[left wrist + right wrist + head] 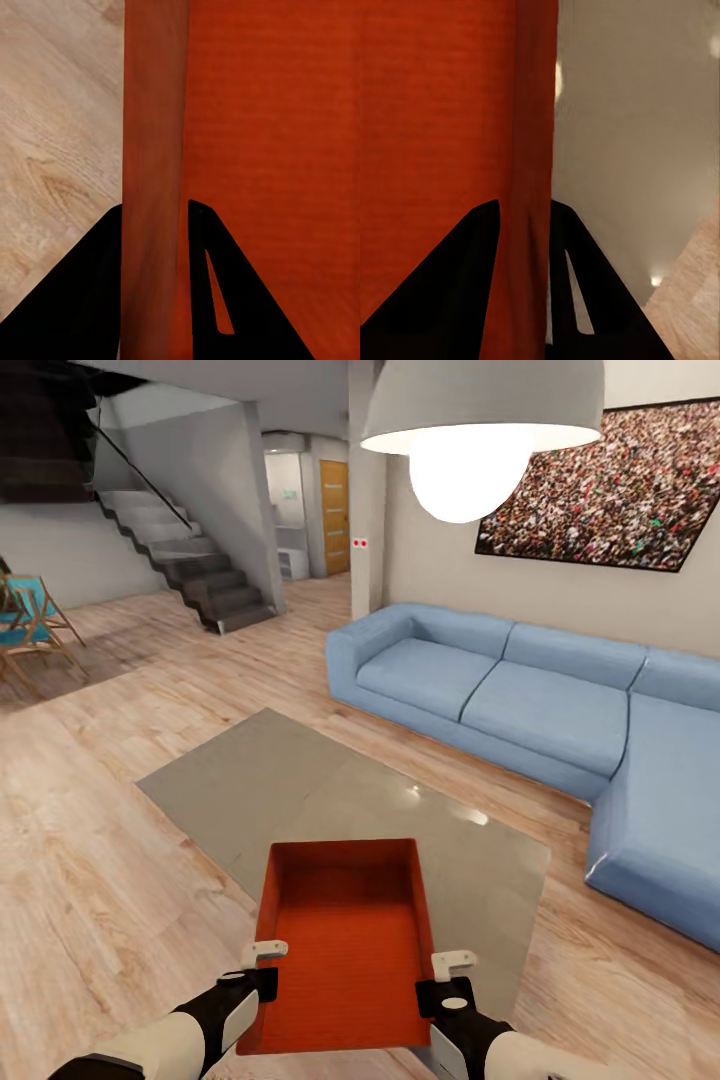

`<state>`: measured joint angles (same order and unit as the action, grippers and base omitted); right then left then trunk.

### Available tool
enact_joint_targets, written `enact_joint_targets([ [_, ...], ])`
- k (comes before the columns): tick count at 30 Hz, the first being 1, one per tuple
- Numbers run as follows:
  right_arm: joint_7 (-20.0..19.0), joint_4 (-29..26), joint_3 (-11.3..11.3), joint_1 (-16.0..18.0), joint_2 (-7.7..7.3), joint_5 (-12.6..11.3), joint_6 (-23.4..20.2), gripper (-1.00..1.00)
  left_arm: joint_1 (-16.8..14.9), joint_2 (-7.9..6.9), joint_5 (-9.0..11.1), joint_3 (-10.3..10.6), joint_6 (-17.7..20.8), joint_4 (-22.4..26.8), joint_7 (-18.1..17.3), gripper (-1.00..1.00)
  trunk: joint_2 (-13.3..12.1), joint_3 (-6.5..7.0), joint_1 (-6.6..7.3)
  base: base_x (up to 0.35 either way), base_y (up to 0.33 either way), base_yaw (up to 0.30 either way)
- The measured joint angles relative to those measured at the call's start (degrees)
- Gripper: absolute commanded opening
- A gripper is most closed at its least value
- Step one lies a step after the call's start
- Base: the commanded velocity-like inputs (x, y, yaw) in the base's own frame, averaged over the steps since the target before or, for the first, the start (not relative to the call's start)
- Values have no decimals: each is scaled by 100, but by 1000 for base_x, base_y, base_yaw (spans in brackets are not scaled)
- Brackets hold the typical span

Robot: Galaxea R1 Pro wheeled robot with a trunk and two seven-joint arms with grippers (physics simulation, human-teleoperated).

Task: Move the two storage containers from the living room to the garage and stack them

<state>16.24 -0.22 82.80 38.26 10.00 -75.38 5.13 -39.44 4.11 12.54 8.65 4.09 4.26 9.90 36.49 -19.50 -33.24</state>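
Location: we find the robot in the living room, over a light wood-plank floor (90, 880).
Container: one orange-red storage container (345, 950) is held in front of the trunk, open side up, its long axis running away from the robot; we see nothing inside it.
Position of container: in the head view it overlaps the near end of a grey glossy low table (300, 790); we cannot tell whether it rests on the table or is clear of it.
Left gripper (262, 962): we note it at the container's left long wall, near the robot's end. In the left wrist view the two dark fingers (82, 300) straddle that wall, one outside and one inside, pinching it.
Right gripper (450, 972): we note it at the right long wall, level with the left one. In the right wrist view its fingers (457, 285) clamp the wall between them in the same way.
Surroundings: a blue corner sofa (540, 710) stands beyond the table on the right, under a large crowd picture (610, 485); a white pendant lamp (470, 430) hangs close to the camera; a staircase (190, 570) and folding chairs (30, 625) lie far left.
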Motion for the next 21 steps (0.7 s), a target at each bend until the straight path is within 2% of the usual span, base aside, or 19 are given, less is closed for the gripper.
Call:
enact_joint_targets([
  [21,1,-1,-1,-1,0,1,1,-100,0,0,0,1,2,0,0,-100,0,0,0,0,0,269],
])
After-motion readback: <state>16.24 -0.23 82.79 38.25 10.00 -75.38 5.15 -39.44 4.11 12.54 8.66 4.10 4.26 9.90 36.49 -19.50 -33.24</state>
